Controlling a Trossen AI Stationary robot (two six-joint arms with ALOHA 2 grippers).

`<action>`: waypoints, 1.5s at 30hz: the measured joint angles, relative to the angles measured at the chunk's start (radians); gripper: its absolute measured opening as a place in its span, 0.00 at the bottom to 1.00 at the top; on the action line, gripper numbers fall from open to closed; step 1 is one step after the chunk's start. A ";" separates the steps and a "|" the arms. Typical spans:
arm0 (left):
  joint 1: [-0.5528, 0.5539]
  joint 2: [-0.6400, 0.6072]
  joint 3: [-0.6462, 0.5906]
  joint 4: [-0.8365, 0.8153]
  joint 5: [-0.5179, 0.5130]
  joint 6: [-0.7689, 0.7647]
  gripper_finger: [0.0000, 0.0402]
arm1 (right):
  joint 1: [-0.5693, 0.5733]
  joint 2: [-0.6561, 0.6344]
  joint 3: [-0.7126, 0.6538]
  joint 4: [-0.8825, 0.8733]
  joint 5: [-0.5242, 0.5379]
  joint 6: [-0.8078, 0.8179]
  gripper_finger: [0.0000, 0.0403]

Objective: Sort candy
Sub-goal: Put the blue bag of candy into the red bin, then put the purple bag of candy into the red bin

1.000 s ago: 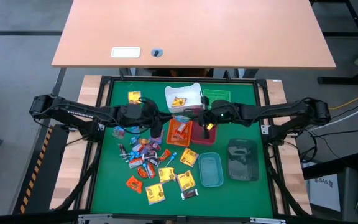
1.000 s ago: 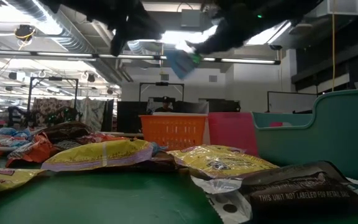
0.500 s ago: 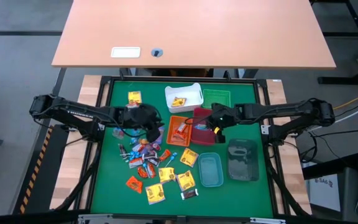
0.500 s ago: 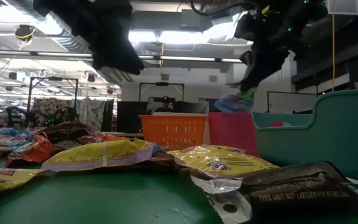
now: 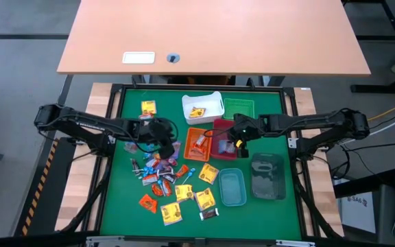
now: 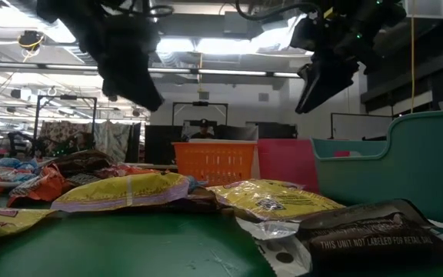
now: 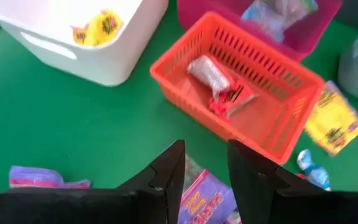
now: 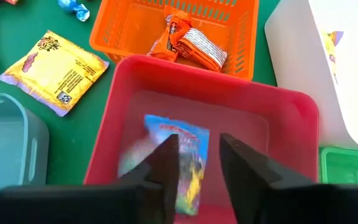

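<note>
Candy (image 5: 166,175) in yellow, orange, red and blue wrappers lies heaped on the green mat left of centre. My right gripper (image 8: 199,168) stands open above the red bin (image 8: 291,124), with a blue candy pack (image 8: 188,143) blurred inside the bin below it. My left gripper (image 7: 204,177) hangs open over the mat near the orange bin (image 7: 278,118), above a purple-wrapped candy (image 7: 207,202). An orange-wrapped candy (image 7: 219,87) lies in the orange bin. A yellow one (image 7: 98,28) lies in the white bin (image 7: 104,56).
A green bin (image 5: 238,108) stands at the far edge beside the white bin (image 5: 202,106). A teal bin (image 5: 232,186) and a clear bin (image 5: 268,175) stand at the near right. A single yellow candy (image 5: 147,107) lies at the far left.
My right gripper has carried the blue candy pack from above the orange bin toward the table's right and down over the red bin, then let it go; the pack has dropped into the red bin. My left gripper has gone toward the table's left, toward the candy heap.
</note>
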 joint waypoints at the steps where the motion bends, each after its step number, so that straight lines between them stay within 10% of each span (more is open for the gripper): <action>1: 0.000 0.014 0.000 0.002 0.002 -0.001 0.27 | 0.000 0.000 0.000 0.000 0.000 0.000 0.34; 24: 0.093 0.377 0.005 0.001 0.186 0.065 0.27 | 0.000 -0.036 0.000 -0.013 0.000 -0.002 0.46; 34: 0.095 0.384 0.004 0.002 0.207 0.081 0.03 | 0.000 -0.036 0.000 -0.007 0.000 -0.002 0.46; 45: 0.095 0.276 0.056 -0.044 0.213 0.082 0.00 | 0.000 -0.035 0.000 0.098 0.000 -0.003 0.46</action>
